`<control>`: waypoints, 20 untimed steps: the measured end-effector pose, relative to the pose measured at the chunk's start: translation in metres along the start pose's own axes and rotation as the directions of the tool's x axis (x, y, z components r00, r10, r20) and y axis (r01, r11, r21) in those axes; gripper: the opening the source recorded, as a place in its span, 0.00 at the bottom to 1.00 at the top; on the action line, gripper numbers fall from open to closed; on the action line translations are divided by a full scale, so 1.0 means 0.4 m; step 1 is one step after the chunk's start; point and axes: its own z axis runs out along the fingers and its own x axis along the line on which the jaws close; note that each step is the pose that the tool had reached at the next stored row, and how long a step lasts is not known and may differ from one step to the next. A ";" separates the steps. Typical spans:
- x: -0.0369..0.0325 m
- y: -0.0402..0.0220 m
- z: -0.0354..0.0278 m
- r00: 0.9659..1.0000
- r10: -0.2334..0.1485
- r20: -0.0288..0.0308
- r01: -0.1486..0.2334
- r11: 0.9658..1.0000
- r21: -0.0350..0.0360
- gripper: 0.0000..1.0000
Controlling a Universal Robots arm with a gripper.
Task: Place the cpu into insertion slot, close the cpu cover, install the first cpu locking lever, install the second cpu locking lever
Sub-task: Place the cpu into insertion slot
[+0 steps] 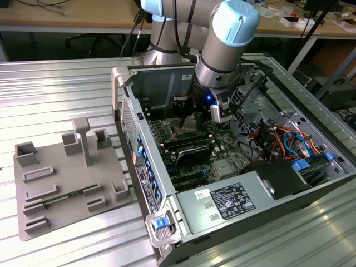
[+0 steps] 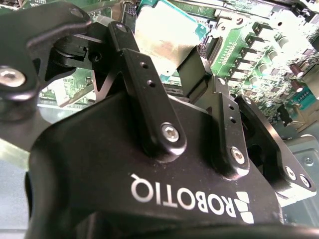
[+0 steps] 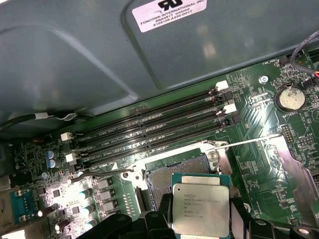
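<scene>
My gripper (image 3: 201, 213) is shut on the cpu (image 3: 201, 203), a flat square chip with a silvery top, pinched at two opposite edges by the black fingers (image 3: 163, 209). The chip hangs level just above and slightly off the dark insertion slot (image 3: 169, 177) in the green board. A silver plate, apparently the cpu cover (image 3: 295, 162), stands open beside the slot. Two thin wire levers (image 3: 249, 141) are swung out from the socket. In the second wrist view the cpu (image 2: 162, 35) sits between the fingers (image 2: 197, 74). The exterior view has the gripper (image 1: 192, 123) low inside the open computer case (image 1: 129, 83).
Long black memory slots (image 3: 149, 127) run beside the socket, with a coin battery (image 3: 290, 98) nearby. The case holds a power supply (image 1: 222, 203) and orange and blue cables (image 1: 283, 139). A grey fixture plate (image 1: 67, 178) lies on the metal table at the exterior view's left.
</scene>
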 end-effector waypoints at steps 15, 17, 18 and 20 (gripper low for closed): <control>0.000 0.000 0.002 1.000 0.007 0.001 -0.007 1.000 0.000 0.55; 0.000 0.000 0.002 1.000 0.008 0.001 -0.008 1.000 0.000 0.55; 0.000 0.000 0.002 1.000 0.009 0.001 -0.009 1.000 0.000 0.55; 0.000 0.000 0.003 1.000 0.011 0.001 -0.011 1.000 0.000 0.55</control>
